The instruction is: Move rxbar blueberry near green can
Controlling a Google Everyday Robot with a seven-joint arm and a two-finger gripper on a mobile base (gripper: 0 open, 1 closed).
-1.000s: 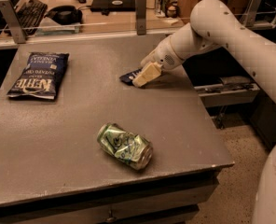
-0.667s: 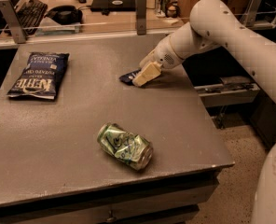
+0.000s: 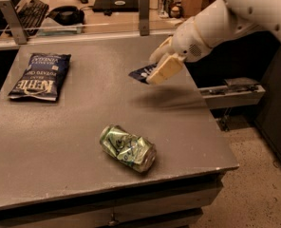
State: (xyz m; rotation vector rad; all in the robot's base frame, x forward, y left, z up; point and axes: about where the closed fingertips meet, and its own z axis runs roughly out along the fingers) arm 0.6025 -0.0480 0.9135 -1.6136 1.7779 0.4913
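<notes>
While the arm reaches in from the right, the gripper (image 3: pixel 155 69) hangs over the far right part of the table (image 3: pixel 74 175). Its fingers are clamped on the rxbar blueberry (image 3: pixel 141 73), which pokes out leftward, clear of the surface, with a shadow beneath. The green can (image 3: pixel 127 147) lies on its side near the front edge, well apart from the bar. A blue chip bag (image 3: pixel 40 76) lies flat, far left.

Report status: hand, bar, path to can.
Hand shut on rxbar blueberry, held above table. Green can near front edge, apart. Chip bag far left, not in path.
</notes>
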